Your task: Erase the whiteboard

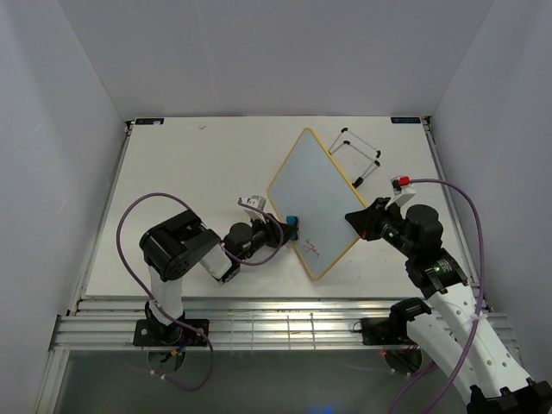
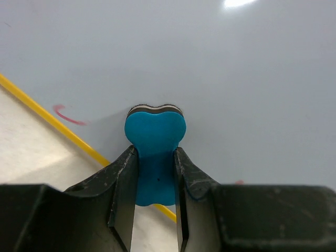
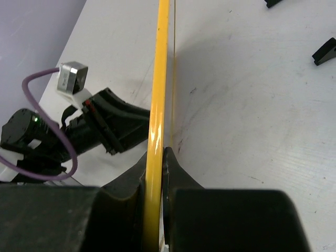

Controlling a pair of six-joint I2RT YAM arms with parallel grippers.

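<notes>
The whiteboard with its yellow frame stands tilted at the table's middle right, with red marks near its lower corner. My right gripper is shut on its right edge; the right wrist view shows the yellow frame clamped between the jaws. My left gripper is shut on the blue eraser and presses it against the board's left side. In the left wrist view the eraser touches the white surface, with a red stroke to its left.
The board's silver metal stand lies behind it at the back right. The left arm's wrist camera and purple cable show beyond the board's edge. The table's back edge meets white walls.
</notes>
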